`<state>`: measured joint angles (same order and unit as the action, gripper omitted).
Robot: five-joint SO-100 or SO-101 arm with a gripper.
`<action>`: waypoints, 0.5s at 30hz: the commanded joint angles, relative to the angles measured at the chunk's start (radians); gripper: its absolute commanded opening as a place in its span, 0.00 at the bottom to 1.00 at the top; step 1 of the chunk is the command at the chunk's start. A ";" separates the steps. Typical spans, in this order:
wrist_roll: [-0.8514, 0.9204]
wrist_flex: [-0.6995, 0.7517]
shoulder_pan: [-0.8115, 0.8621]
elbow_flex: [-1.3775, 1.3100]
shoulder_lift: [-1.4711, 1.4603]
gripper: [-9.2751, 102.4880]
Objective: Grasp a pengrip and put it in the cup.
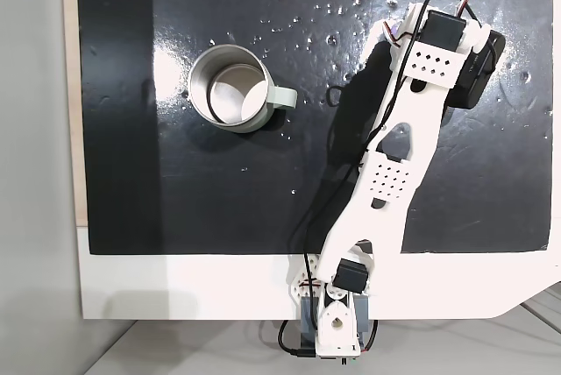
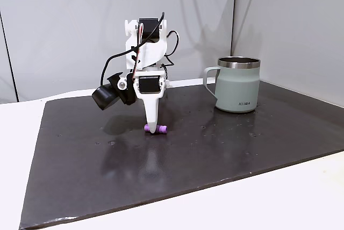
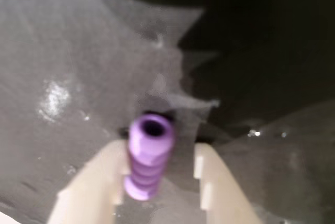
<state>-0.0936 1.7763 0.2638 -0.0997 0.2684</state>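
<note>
The small ribbed light-purple rubbery pengrip [image 3: 148, 157] — likely feather-light, soft, prone to rolling — lies between the white gripper's [image 3: 159, 174] parted fingers, best pinched mid-body.

A glossy black mat [image 2: 226, 155] covers a white table [image 2: 301, 198] before grey walls [image 2: 64, 31].

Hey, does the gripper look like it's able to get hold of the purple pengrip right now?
Probably yes. In the wrist view the pengrip lies between the two fingers of the open gripper, against the left one, with nothing blocking it. In a fixed view the fingertips sit down at the mat right over it.
</note>
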 commanded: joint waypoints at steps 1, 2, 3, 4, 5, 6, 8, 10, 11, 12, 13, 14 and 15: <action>0.014 -0.035 0.005 -0.034 -0.002 0.13; 0.014 -0.035 0.006 -0.034 -0.005 0.11; 0.015 -0.035 0.006 -0.034 -0.005 0.09; 0.018 -0.034 0.005 -0.035 -0.005 0.09; 0.018 -0.031 0.003 -0.035 -0.005 0.08; 0.018 -0.028 0.003 -0.044 -0.008 0.08; 0.015 -0.014 0.003 -0.081 -0.017 0.08; 0.011 0.009 -0.005 -0.124 -0.009 0.08; 0.008 0.025 -0.014 -0.138 0.006 0.08; 0.005 0.037 -0.025 -0.140 0.034 0.08; -0.002 0.046 -0.037 -0.133 0.066 0.08; -0.005 0.049 -0.048 -0.110 0.110 0.08; -0.011 0.049 -0.057 -0.064 0.166 0.08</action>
<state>-0.0874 1.7994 0.2470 -0.1779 0.2654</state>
